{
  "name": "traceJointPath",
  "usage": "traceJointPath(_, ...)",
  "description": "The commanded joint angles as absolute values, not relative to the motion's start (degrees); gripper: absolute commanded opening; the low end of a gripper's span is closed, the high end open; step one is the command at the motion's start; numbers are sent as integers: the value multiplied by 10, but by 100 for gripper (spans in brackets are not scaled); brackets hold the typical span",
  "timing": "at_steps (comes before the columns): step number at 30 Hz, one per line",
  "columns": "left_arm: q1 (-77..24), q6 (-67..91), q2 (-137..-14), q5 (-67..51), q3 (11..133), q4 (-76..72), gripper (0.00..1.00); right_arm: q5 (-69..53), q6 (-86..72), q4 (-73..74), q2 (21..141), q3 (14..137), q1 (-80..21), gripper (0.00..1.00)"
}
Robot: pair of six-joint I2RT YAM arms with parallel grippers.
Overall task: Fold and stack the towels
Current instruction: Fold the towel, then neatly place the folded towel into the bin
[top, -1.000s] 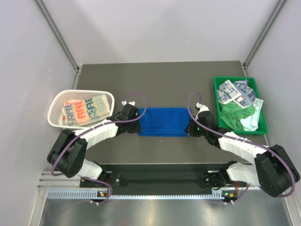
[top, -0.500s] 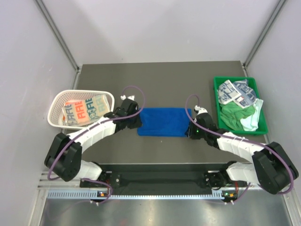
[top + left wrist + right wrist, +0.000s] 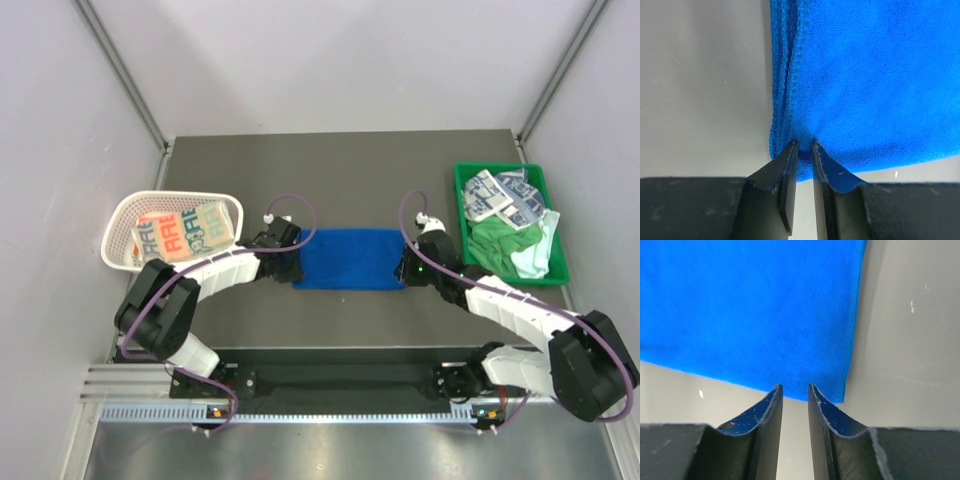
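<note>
The left gripper has its two fingers only a thin slit apart, with the tips against the near corner of the blue towel. The cloth puckers slightly right at the tips, but I cannot tell whether they pinch it. From this gripper the towel spreads ahead and to the right. Its layered folded edges run straight away from the tips, with bare table to their left.

The right gripper has its fingers parted and nothing between them — grey table shows through the gap. Its tips sit at the towel's near edge. The cloth lies flat ahead and to the left, and its near right corner is just to the right of the tips.

From above, the towel lies folded into a flat rectangle between the two grippers, one at each short end. Beyond the left arm is a white basket holding folded printed towels. Beyond the right arm is a green tray holding printed towels, a green towel and a pale one — loosely heaped.
</note>
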State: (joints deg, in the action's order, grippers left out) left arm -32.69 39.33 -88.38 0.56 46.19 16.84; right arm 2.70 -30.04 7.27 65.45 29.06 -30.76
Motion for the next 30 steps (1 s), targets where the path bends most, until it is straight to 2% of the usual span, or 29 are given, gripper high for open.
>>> traceJointPath(1, -328, 395, -886, 44, 450, 184, 24, 40, -294, 65, 673, 333, -316, 27)
traceJointPath(8, -329, 392, -861, 53, 451, 198, 23, 40, -294, 31, 750, 357, -316, 27)
traceJointPath(11, -328, 386, -840, 61, 483, 216, 28, 40, -294, 19, 772, 352, -315, 27)
traceJointPath(15, -327, 373, -835, 97, 539, 250, 44, 34, -296, 8, 789, 341, -315, 27)
traceJointPath(17, -325, 366, -845, 112, 561, 261, 57, 31, -299, 4, 791, 331, -315, 27)
traceJointPath(20, -310, 360, -873, 102, 577, 261, 67, 26, -301, -10, 789, 322, -313, 27)
traceJointPath(23, -288, 356, -905, 76, 592, 253, 71, 21, -301, -17, 786, 316, -311, 27)
traceJointPath(30, -252, 328, -964, -40, 611, 222, 71, 5, -296, -28, 795, 311, -307, 27)
